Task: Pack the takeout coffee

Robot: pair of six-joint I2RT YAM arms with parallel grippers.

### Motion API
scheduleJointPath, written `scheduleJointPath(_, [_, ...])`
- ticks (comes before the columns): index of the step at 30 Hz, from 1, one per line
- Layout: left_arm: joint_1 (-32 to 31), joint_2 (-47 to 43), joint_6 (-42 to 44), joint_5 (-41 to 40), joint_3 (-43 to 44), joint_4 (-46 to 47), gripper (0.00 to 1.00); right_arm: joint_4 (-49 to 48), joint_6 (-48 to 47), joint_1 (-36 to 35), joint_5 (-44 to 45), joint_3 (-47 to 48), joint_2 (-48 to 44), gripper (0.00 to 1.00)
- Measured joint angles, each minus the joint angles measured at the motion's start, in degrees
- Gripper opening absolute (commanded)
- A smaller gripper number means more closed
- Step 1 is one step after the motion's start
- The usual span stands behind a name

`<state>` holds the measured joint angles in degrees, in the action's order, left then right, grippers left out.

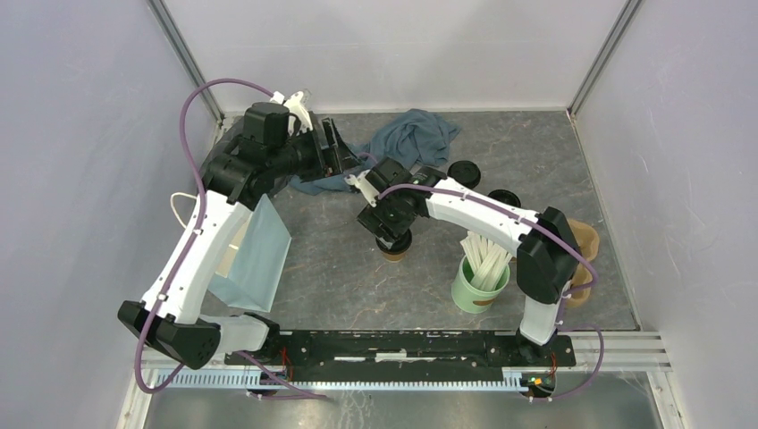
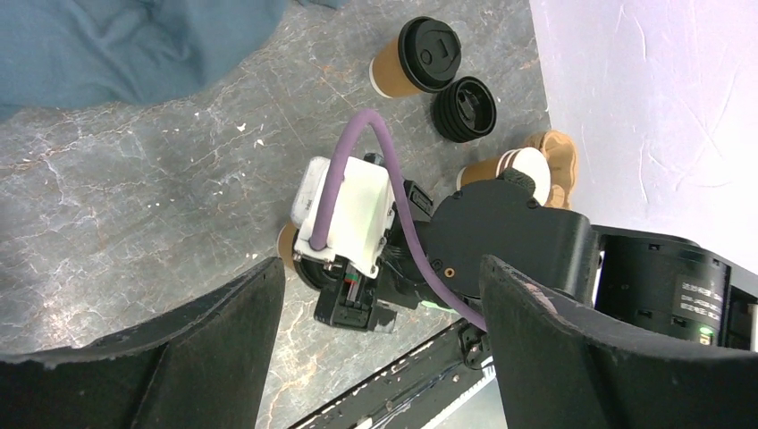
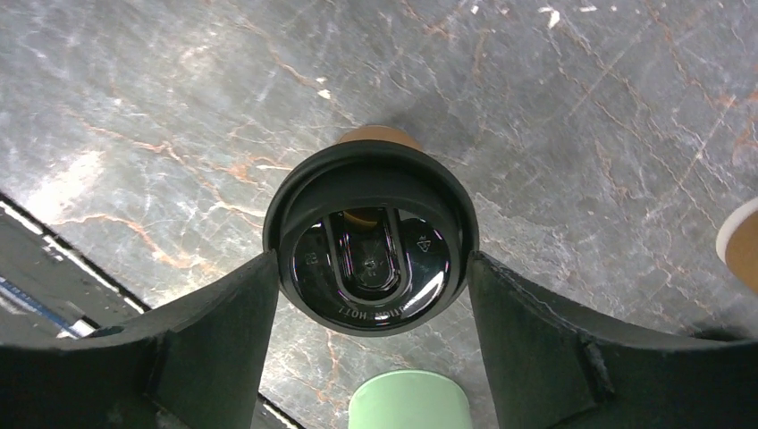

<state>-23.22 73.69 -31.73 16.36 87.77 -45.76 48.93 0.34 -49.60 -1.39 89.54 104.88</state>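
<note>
Your right claw (image 3: 371, 261) is closing on first takeout coffee (image 3: 371, 234), fingers (image 3: 223, 331) around lid rim on both sides. Cup is standing upright on tabletop (image 3: 581, 134), mid-table, near green stirrer cup (image 1: 480, 284). Your left claw (image 2: 380, 264) is hanging released, nothing between fingers, beside blue cloth (image 1: 411, 138). Second takeout coffee (image 1: 465, 172) is sitting just right of cloth, beyond right arm.

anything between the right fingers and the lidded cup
Nothing visible: the right gripper has its fingers on either side of the cup, at its lid.
</note>
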Motion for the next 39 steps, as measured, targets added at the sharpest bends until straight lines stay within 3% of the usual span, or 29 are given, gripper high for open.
scheduleJointPath(10, [0.02, -0.04, 1.70, -1.33, 2.16, -2.03, 0.86, -2.62, 2.97, 1.84, 7.30, -2.16, -0.02, 0.78])
scheduleJointPath(21, [0.00, -0.15, 3.61, -1.97, 4.81, -4.39, 0.86, -7.91, 4.35, 19.21, 9.22, -2.91, 0.13, 0.84])
scheduleJointPath(30, [0.02, -1.79, 3.98, -4.76, 5.07, -7.02, 0.87, -6.58, 4.02, 18.88, 8.48, -1.75, 0.22, 0.98])
scheduleJointPath(39, [0.02, -2.82, 3.98, -8.22, 6.08, -10.38, 0.85, -4.28, 3.58, 18.91, 7.87, 3.72, 0.22, 0.98])
